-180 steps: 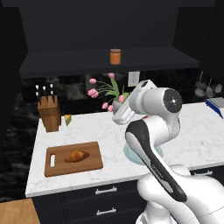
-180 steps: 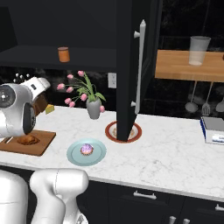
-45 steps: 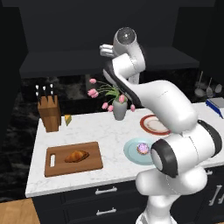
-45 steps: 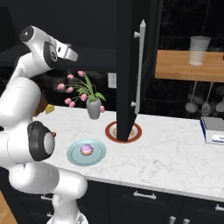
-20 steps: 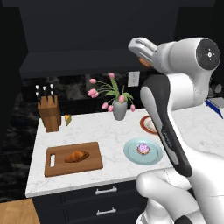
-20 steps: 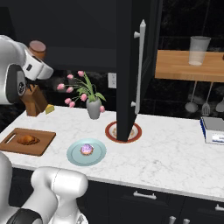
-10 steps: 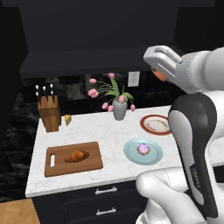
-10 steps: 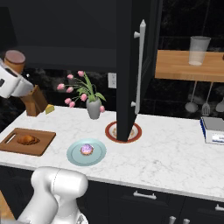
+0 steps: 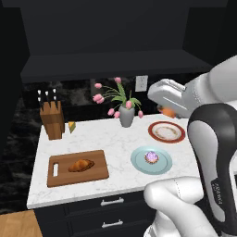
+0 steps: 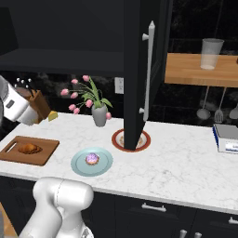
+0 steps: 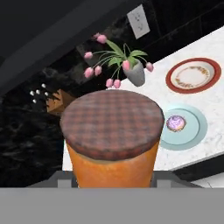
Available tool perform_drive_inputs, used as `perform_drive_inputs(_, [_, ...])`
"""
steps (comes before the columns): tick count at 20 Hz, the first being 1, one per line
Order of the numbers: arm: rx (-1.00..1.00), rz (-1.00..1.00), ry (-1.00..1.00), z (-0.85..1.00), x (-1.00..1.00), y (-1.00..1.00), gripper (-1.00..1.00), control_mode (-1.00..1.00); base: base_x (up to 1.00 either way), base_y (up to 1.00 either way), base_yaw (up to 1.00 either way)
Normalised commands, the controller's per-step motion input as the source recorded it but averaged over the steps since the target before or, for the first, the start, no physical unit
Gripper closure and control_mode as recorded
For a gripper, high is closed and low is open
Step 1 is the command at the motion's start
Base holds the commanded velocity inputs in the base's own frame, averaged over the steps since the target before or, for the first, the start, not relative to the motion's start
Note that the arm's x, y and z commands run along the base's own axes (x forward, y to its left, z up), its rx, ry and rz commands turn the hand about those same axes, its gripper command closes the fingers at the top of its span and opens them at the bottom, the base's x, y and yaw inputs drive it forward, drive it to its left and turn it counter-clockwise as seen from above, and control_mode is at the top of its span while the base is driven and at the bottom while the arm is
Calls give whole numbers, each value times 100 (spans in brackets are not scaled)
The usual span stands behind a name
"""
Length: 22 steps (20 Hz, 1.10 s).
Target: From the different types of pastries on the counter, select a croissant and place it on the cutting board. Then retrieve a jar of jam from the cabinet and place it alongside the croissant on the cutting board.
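While raised above the counter (image 9: 115, 139), the gripper (image 9: 167, 110) clasps the jar of jam (image 11: 111, 140).

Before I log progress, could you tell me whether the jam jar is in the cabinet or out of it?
Out. The jar of jam sits in the hand, above the counter.

Matt brown wooden cutting board (image 9: 77, 169), white marble-patterned counter (image 9: 111, 141) with grey veins, smooth orange jar of jam (image 11: 111, 148) with chequered cloth-look lid, wooden knife block (image 9: 52, 120), glossy pale-blue plate (image 9: 151, 160), metal drawer handles (image 9: 111, 202), clear glass cup (image 10: 211, 54).
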Motion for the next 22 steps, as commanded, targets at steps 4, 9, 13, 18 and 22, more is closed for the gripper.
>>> perform_drive_inputs(4, [-22, 14, 22, -87, -26, 33, 100, -100, 0, 0, 0])
perform_drive_inputs(9, [-27, 20, -1, -85, -67, 60, 100, -100, 0, 0, 0])
perform_drive_inputs(13, [-15, 18, -3, -49, -13, 39, 100, -100, 0, 0, 0])
perform_drive_inputs(18, [-1, 13, 8, -9, 45, 22, 100, -100, 0, 0, 0])
perform_drive_inputs(22, [0, 12, 17, -12, 65, 16, 100, -100, 0, 0, 0])
